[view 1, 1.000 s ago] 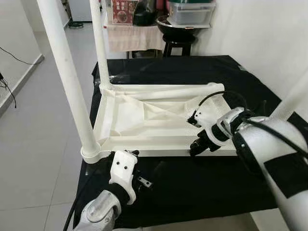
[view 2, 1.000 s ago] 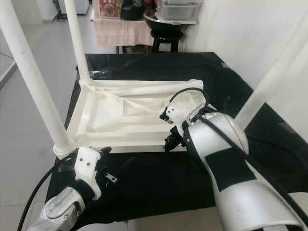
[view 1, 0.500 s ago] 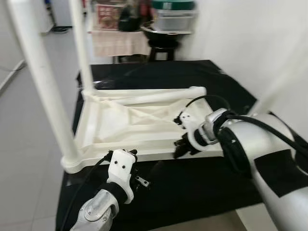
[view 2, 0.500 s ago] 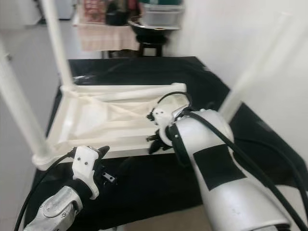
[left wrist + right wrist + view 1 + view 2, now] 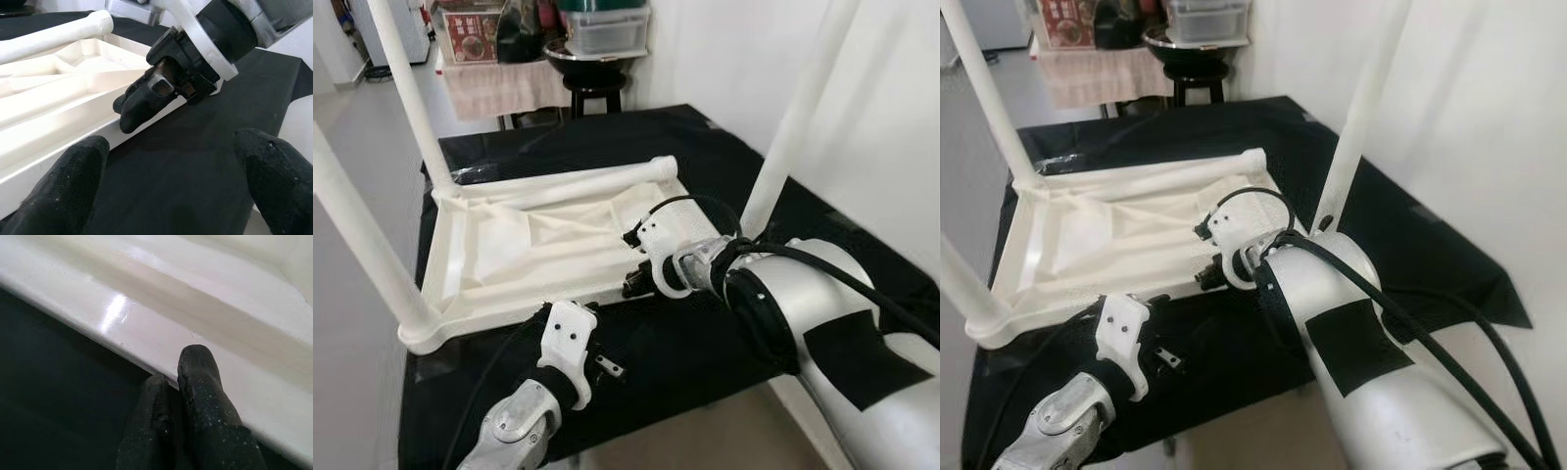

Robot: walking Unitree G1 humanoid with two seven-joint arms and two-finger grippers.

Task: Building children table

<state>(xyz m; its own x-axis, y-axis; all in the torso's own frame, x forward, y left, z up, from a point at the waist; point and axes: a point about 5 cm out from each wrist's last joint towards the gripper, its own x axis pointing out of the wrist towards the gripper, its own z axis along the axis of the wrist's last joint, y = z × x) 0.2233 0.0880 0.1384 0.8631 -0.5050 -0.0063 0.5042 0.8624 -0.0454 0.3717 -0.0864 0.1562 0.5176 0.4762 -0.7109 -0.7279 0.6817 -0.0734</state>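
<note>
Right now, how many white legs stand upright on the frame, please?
3: far-left leg, near-left leg, right leg by the wall. Another white tube lies flat.

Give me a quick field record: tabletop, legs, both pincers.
tabletop: white children's tabletop lies upside down on black cloth
legs: three upright in corners, one lying along far edge
right pincer: fingers together, tips on tabletop's near rim
left pincer: open, over the cloth just short of near rim, holding nothing

R claw (image 5: 161, 95) fingers pressed together, arm reaching fwd-left; L claw (image 5: 171, 191) fingers spread wide, low.
</note>
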